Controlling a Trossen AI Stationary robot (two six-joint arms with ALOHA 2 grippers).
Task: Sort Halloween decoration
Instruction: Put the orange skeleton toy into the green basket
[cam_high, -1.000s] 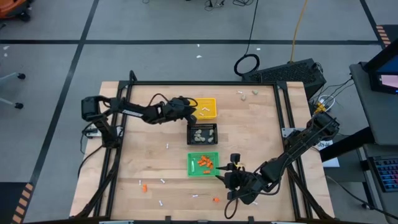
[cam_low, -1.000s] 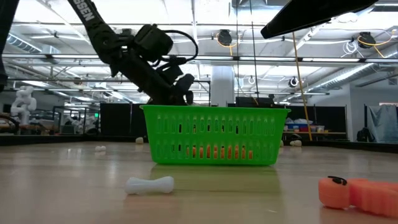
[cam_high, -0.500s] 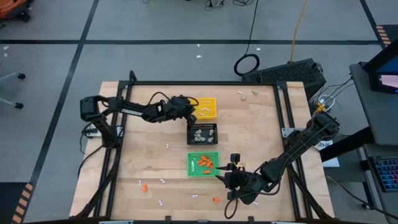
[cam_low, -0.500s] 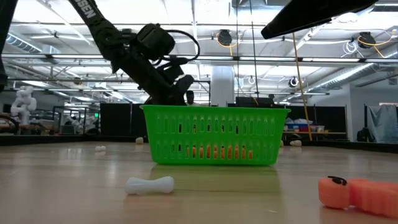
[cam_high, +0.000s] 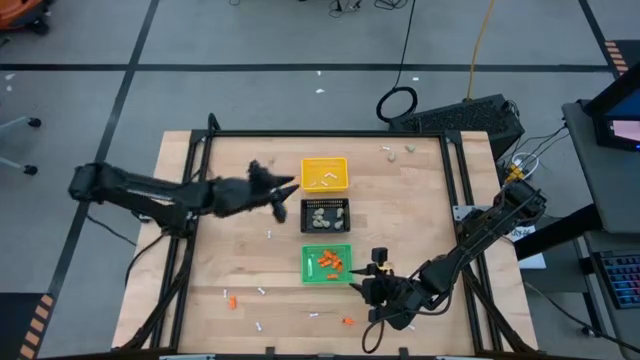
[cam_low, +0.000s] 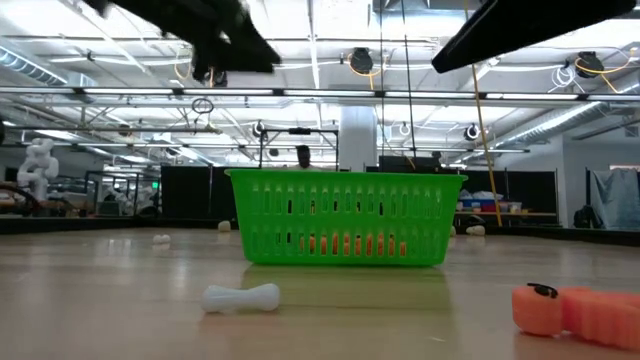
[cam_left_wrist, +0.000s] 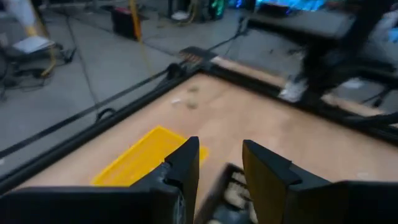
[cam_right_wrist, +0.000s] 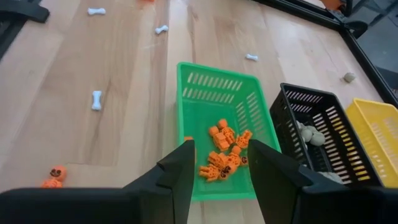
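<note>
Three small trays stand in a row at the table's middle: yellow (cam_high: 325, 173) with white sticks, black (cam_high: 325, 215) with beige lumps, green (cam_high: 327, 262) with orange bits (cam_right_wrist: 222, 154). Loose decoration pieces lie on the wood: white sticks (cam_right_wrist: 96, 99) (cam_low: 240, 297), an orange piece (cam_right_wrist: 53, 177) (cam_low: 570, 308). My left gripper (cam_high: 285, 198) hangs open and empty above the table, left of the yellow and black trays (cam_left_wrist: 221, 149). My right gripper (cam_high: 362, 283) hovers open at the green tray's near right corner (cam_right_wrist: 221, 152).
More white sticks (cam_high: 262, 291) and orange bits (cam_high: 347, 321) are scattered toward the table's near edge. A beige lump (cam_high: 409, 149) and a white stick (cam_high: 386, 152) lie at the far right. A black frame (cam_high: 200, 150) rims the table.
My left gripper has drawn back from over the yellow tray toward the table's left and risen, most of it in the last half second. My right arm has kept still.
</note>
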